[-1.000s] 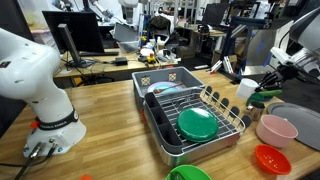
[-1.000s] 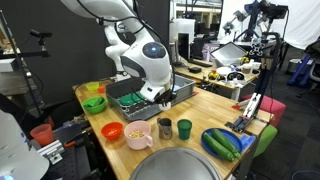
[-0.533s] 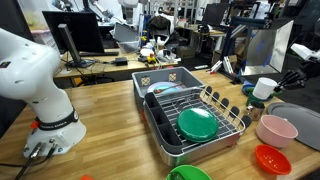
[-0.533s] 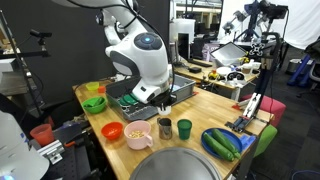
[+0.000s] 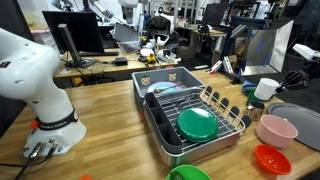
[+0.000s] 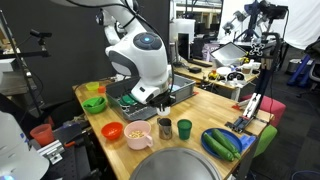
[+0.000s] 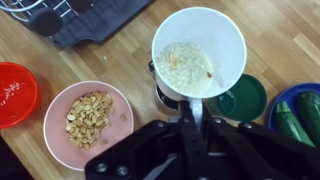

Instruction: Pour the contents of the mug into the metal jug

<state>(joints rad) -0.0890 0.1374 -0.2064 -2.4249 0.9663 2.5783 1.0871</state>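
1. In the wrist view, a red bowl (image 7: pixel 12 92) sits at the left edge on the wooden table (image 7: pixel 290 40).
2. Just right of it, the pink bowl (image 7: pixel 88 122) holds pale brown chopped pieces.
3. At centre is the mug (image 7: pixel 198 55). Its mouth faces the camera and pale grainy contents lie inside.
4. The mug is directly over the metal jug (image 7: pixel 163 95). Only a dark sliver of the jug's rim shows, under the mug's lower left edge.
5. The gripper (image 7: pixel 192 108) is clamped on the mug's handle. One finger is on each side of it and both show.
6. A green cup (image 7: pixel 243 100) stands just right of the jug.
7. A blue plate (image 7: pixel 278 100) with green vegetables (image 7: pixel 298 118) lies at the right edge.
8. In an exterior view, the dish rack (image 5: pixel 195 110) is mid-table. The mug (image 5: pixel 266 88) hangs in the air to its right, roughly upright. The gripper (image 5: pixel 283 80) holds the mug from the right.
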